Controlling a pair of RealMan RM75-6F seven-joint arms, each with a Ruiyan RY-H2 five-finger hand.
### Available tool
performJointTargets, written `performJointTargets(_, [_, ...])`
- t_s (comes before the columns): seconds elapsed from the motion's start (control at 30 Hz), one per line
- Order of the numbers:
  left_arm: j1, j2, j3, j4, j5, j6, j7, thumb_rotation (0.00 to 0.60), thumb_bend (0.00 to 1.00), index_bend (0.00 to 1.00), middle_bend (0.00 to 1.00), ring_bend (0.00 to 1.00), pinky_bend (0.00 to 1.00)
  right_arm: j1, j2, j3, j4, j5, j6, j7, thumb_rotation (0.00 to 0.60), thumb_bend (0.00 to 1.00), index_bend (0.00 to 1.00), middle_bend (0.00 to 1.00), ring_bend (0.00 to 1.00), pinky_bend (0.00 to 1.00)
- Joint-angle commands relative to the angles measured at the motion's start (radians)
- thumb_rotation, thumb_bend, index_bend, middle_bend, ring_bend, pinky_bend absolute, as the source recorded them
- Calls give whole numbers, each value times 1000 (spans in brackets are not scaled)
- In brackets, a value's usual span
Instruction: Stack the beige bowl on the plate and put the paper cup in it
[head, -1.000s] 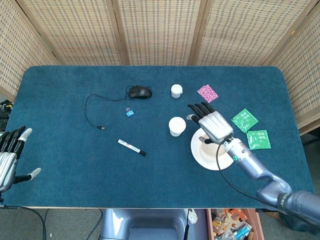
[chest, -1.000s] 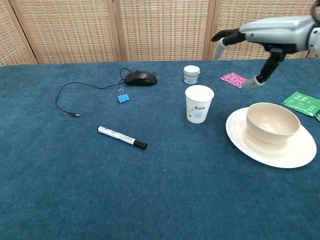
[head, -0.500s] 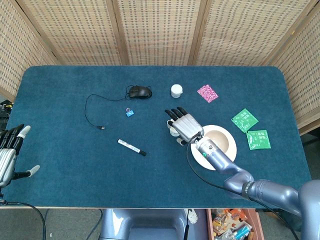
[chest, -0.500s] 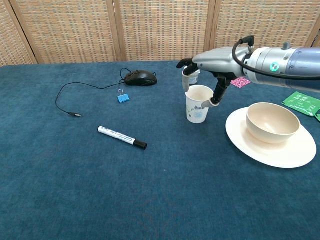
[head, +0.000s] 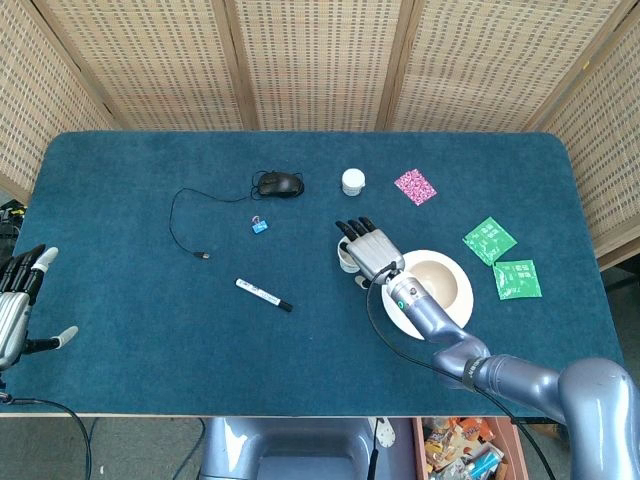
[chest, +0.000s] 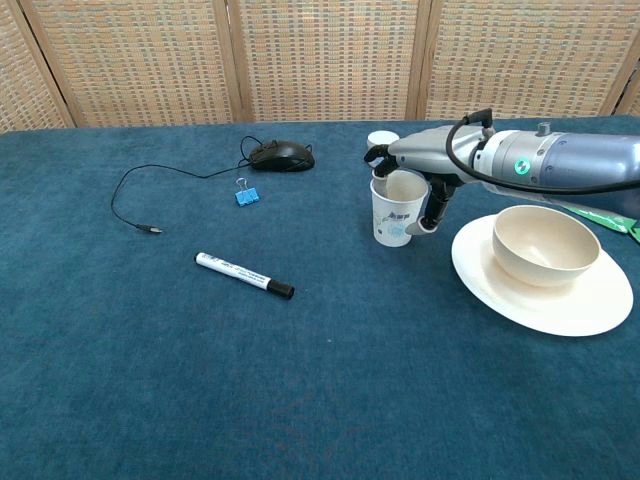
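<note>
The beige bowl (head: 440, 287) (chest: 545, 243) sits upright on the white plate (head: 402, 318) (chest: 560, 305) at the right of the table. Just left of the plate the paper cup (head: 346, 259) (chest: 394, 215) stands on the blue cloth. My right hand (head: 372, 252) (chest: 428, 160) is lowered over the cup: its fingers reach down behind the rim and the thumb hangs by the cup's right side. I cannot make out a firm grip, and the cup rests on the table. My left hand (head: 17, 300) hovers at the table's left edge, fingers spread, holding nothing.
A black mouse (head: 280, 184) (chest: 281, 155) with its cable, a blue clip (head: 260, 226) (chest: 246, 194) and a marker (head: 264, 295) (chest: 243, 274) lie left of the cup. A small white jar (head: 353, 181), a pink packet (head: 414, 186) and two green packets (head: 490, 240) lie behind and right.
My right hand swung left from above the bowl to the paper cup, then dropped lower around it. The left hand drifted slightly forward and left.
</note>
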Motion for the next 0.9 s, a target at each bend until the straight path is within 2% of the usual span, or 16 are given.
performJointTargets(0.03, [0,1,-2,1,-5,0,-2,600,0,0,0,0,0,-1,-8,-7,16,-20,3,17,600,260,424,0,0,0])
performJointTargets(0.1, [-1,1,-2,1,-7,-2,-2,600,0,0,0,0,0,-4,-9,-10,21,-34,8,27,600,302,488,0,0,0])
performJointTargets(0.17, [-3,1,-2,0,-7,-4,-1,600,0,0,0,0,0,-7,-12,-11,27,-48,16,45,600,399,567,0,0,0])
performJointTargets(0.23, [-3,1,-1,0,-6,-4,0,600,0,0,0,0,0,-12,-15,-10,32,-65,29,66,600,451,610,0,0,0])
performJointTargets(0.53, [-2,-1,5,-5,0,-1,8,600,0,0,0,0,0,-46,30,-6,0,-174,128,175,600,476,634,0,0,0])
performJointTargets(0.63, [-1,-1,8,-7,7,1,9,600,0,0,0,0,0,-65,81,-3,-51,-200,162,199,600,476,634,0,0,0])
performJointTargets(0.67, [-1,-2,9,-8,11,2,11,600,0,0,0,0,0,-92,145,-5,-99,-223,206,203,600,476,634,0,0,0])
performJointTargets(0.73, [0,-3,12,-10,17,4,13,600,0,0,0,0,0,-127,234,-25,-179,-254,235,214,600,476,634,0,0,0])
performJointTargets(0.9, [1,-3,18,-13,27,4,13,600,0,0,0,0,0,-182,346,-64,-251,-283,259,222,600,476,634,0,0,0])
